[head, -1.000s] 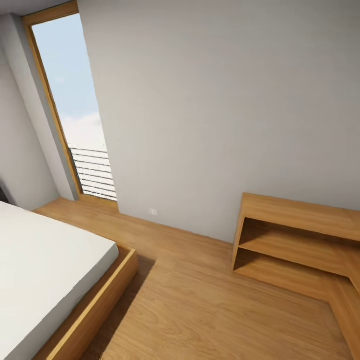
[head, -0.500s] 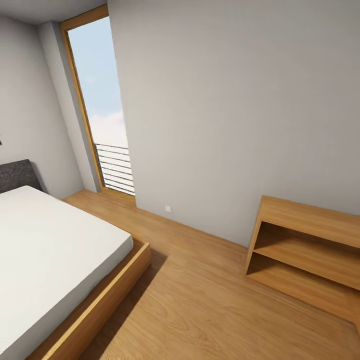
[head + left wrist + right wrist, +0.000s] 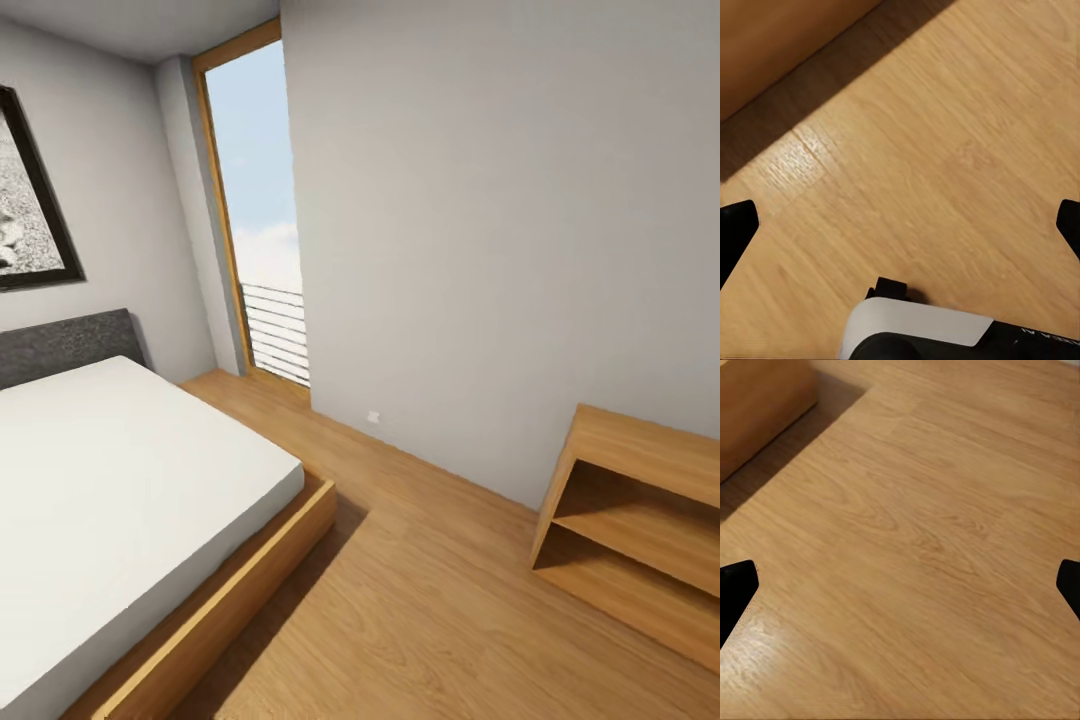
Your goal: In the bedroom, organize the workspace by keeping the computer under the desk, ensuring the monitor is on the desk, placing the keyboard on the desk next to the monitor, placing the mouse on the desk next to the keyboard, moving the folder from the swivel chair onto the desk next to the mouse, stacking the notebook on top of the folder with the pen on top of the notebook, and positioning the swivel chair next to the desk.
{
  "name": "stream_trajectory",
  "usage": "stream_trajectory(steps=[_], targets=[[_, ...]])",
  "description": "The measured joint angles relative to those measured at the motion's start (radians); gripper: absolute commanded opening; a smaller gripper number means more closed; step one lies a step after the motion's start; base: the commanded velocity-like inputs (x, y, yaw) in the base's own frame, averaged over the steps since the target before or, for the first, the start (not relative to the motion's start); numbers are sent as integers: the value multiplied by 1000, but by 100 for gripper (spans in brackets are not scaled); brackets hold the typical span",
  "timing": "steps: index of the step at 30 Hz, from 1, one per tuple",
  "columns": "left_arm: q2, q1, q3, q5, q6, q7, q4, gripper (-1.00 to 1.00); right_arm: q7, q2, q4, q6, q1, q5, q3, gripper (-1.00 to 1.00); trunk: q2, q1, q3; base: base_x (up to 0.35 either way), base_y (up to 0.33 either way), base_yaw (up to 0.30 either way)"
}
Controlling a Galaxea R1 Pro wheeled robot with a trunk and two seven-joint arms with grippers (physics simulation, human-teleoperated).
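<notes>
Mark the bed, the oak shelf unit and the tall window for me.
bed (image 3: 120, 460), head view, on the white mattress top.
oak shelf unit (image 3: 645, 445), head view, on its top board.
tall window (image 3: 262, 200), head view, on the sky-lit pane above the railing.

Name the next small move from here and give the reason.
Probably keep turning the base to search for the desk. The head view shows a bed, a tall window, a framed picture and an oak shelf unit. Both end effectors, left and right, are open over bare oak floor, holding nothing.
</notes>
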Motion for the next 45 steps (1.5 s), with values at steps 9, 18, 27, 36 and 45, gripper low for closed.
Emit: stream_trajectory(steps=[9, 18, 27, 36, 45], targets=[[0, 0, 0, 0, 0, 0, 0, 100, -1, 0, 0, -4, 0, 1, 1, 100, 0, 0, 0, 0, 0, 288], [0, 0, 0, 0, 0, 0, 0, 100, -22, 0, 0, -4, 0, 4, 3, 100, 0, 0, 0, 0, 0, 289], [0, 0, 0, 0, 0, 0, 0, 100, -26, 0, 31, 0, 0, 6, 4, 100, 0, 0, 0, 0, 0, 289], [0, 0, 0, 0, 1, 0, 0, 100, -26, 0, 66, 3, -1, 7, 4, 100, 0, 0, 0, 0, 0, 289], [0, 0, 0, 0, 1, 0, 0, 100, -27, 0, 72, 4, -1, 41, 4, 100, 0, 0, 0, 0, 0, 289]])
